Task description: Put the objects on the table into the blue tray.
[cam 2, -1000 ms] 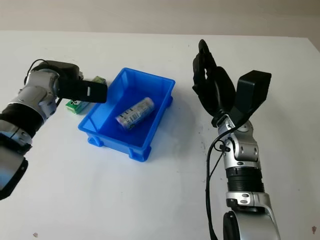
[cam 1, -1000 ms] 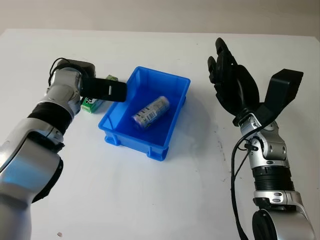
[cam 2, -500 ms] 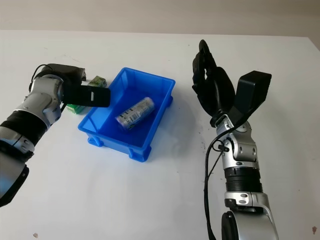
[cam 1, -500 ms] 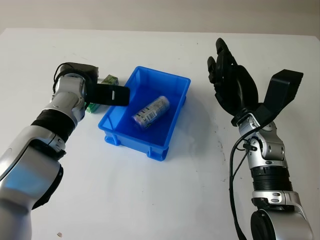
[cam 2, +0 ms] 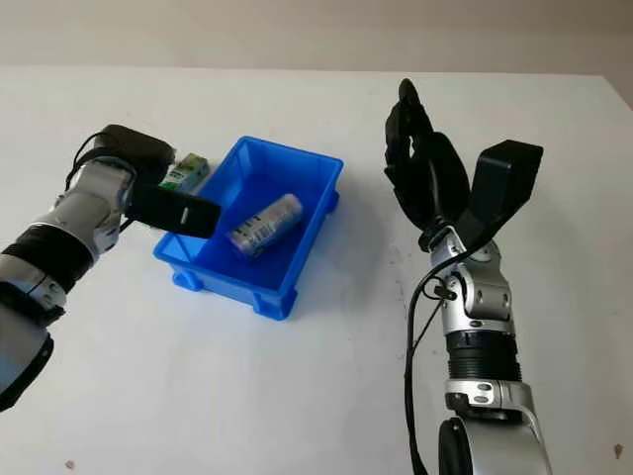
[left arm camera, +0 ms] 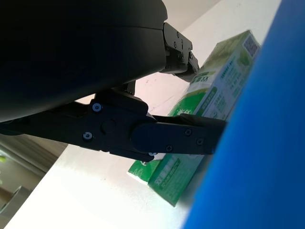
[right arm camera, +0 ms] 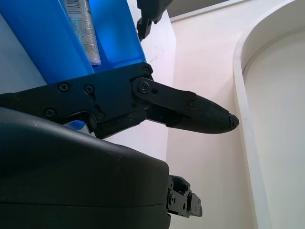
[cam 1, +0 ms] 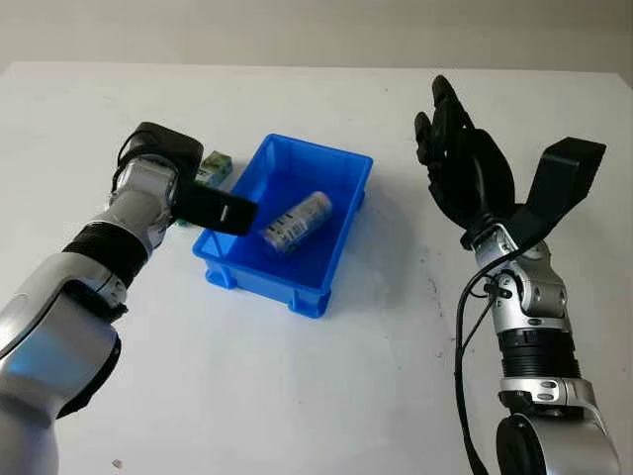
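Note:
The blue tray (cam 1: 267, 277) stands mid-table with a silver can (cam 1: 297, 220) lying inside it. A green carton (cam 1: 212, 167) lies on the table just outside the tray's left wall, partly hidden behind my left hand (cam 1: 235, 212). That hand is half closed and holds nothing; its black fingers (left arm camera: 181, 136) reach across the carton (left arm camera: 224, 81) to the tray's left wall (left arm camera: 267, 143). My right hand (cam 1: 457, 163) is open and raised above the table, right of the tray. The tray (right arm camera: 33, 28) and the can (right arm camera: 81, 24) lie to the left of its fingers (right arm camera: 190, 107).
The white table (cam 1: 326, 396) runs wide around the tray, bare at the front and between the tray and my right arm. Its far edge (cam 1: 297, 65) meets a pale wall.
My left hand has swung nearer along the tray's left wall, its fingers now over the near part of that wall, covering more of the green carton's near end. The right hand has hardly moved.

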### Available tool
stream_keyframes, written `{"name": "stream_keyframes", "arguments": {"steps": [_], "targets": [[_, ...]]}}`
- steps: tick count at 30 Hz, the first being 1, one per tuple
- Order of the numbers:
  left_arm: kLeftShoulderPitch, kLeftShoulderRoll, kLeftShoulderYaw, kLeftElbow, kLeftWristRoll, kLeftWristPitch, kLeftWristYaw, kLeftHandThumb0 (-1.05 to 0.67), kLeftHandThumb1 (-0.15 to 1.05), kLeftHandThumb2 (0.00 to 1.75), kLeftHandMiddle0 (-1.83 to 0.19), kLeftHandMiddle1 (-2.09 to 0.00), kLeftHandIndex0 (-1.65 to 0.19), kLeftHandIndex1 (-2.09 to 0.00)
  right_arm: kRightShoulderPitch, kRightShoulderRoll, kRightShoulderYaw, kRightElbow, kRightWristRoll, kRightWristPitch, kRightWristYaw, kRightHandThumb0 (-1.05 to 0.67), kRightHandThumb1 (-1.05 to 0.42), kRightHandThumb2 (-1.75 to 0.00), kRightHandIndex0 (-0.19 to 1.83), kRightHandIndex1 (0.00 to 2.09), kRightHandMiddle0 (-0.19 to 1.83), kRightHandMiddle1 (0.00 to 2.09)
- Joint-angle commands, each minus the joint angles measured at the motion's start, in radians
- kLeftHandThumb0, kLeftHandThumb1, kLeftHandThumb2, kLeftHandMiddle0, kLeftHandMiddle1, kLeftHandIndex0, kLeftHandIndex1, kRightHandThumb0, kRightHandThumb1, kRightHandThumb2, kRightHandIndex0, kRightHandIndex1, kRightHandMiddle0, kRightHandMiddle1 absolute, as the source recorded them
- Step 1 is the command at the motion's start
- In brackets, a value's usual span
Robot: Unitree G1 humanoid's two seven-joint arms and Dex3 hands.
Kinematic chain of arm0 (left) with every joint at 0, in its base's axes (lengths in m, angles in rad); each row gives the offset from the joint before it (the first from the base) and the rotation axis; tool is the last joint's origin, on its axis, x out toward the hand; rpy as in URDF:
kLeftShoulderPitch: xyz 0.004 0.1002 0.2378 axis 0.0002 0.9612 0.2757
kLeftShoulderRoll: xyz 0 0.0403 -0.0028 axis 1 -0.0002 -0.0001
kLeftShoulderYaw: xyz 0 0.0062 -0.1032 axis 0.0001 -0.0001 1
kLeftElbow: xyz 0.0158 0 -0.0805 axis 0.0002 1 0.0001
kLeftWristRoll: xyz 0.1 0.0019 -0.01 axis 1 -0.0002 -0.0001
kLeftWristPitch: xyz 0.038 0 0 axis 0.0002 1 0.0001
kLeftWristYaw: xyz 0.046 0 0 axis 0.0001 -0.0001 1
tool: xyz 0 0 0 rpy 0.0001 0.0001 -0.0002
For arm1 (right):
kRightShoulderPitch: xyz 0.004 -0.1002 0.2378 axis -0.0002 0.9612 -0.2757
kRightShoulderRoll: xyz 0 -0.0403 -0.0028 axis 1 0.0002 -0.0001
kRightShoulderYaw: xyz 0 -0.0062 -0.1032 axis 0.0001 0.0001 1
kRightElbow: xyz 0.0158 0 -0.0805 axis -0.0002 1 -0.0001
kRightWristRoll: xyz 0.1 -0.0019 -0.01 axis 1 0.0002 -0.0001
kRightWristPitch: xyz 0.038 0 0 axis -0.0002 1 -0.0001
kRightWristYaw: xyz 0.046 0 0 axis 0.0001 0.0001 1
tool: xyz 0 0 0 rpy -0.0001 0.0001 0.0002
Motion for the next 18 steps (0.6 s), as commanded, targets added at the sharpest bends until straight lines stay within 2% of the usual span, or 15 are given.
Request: {"name": "stream_keyframes", "arguments": {"steps": [1, 8, 12, 13, 14, 15, 16, 17, 18], "targets": [[0.035, 0.015, -0.024, 0.018, 0.016, -0.015, -0.02, -0.25, 1.05, 0.16, -0.27, -2.09, -0.23, -0.12, -0.01, -0.005, -0.005, -0.021, 0.005, 0.003, 0.0, -0.69, -1.05, -0.67, -0.19, 0.0, -0.19, 0.0], [0.037, 0.02, 0.011, 0.013, -0.009, -0.021, -0.011, -0.23, 1.05, 0.18, -0.2, -2.09, -0.26, -0.1, -0.011, -0.003, -0.008, -0.02, 0.011, 0.002, -0.001, -0.69, -1.05, -0.66, -0.19, 0.0, -0.19, 0.0], [0.022, 0.016, 0.041, 0.014, -0.038, -0.004, -0.017, -0.31, 1.05, 0.22, -0.16, -2.09, -0.38, -0.16, -0.013, 0.0, -0.008, -0.013, 0.015, -0.001, -0.001, -0.68, -1.05, -0.66, -0.19, 0.0, -0.19, 0.0], [0.02, 0.016, 0.055, 0.012, -0.053, -0.005, -0.016, -0.32, 1.05, 0.24, -0.17, -2.09, -0.37, -0.29, -0.014, 0.001, -0.008, -0.01, 0.018, -0.002, 0.001, -0.68, -1.05, -0.66, -0.19, 0.0, -0.19, 0.0], [0.019, 0.016, 0.063, 0.011, -0.064, -0.007, -0.015, -0.32, 1.05, 0.26, -0.2, -2.09, -0.2, -0.7, -0.015, 0.001, -0.009, -0.007, 0.019, -0.003, 0.002, -0.68, -1.05, -0.66, -0.19, 0.0, -0.19, 0.0], [0.019, 0.015, 0.076, 0.01, -0.077, -0.009, -0.001, -0.33, 1.05, 0.26, -0.21, -2.09, -0.07, -1.0, -0.015, 0.001, -0.008, -0.007, 0.018, -0.003, 0.0, -0.68, -1.05, -0.65, -0.19, 0.0, -0.19, 0.0], [0.022, 0.017, 0.088, 0.005, -0.089, -0.017, 0.018, -0.33, 1.05, 0.24, -0.34, -2.09, 0.04, -1.53, -0.016, 0.002, -0.007, -0.007, 0.017, -0.003, -0.003, -0.68, -1.05, -0.65, -0.19, 0.0, -0.19, 0.0], [0.023, 0.018, 0.095, 0.003, -0.096, -0.022, 0.032, -0.34, 1.05, 0.22, -0.41, -2.09, 0.07, -1.76, -0.016, 0.002, -0.006, -0.007, 0.016, -0.003, -0.006, -0.68, -1.05, -0.65, -0.19, 0.0, -0.19, 0.0], [0.024, 0.019, 0.1, 0.001, -0.103, -0.027, 0.039, -0.34, 1.05, 0.21, -0.45, -2.09, 0.09, -1.87, -0.017, 0.003, -0.006, -0.006, 0.015, -0.003, -0.007, -0.68, -1.05, -0.65, -0.19, 0.0, -0.19, 0.0]]}}
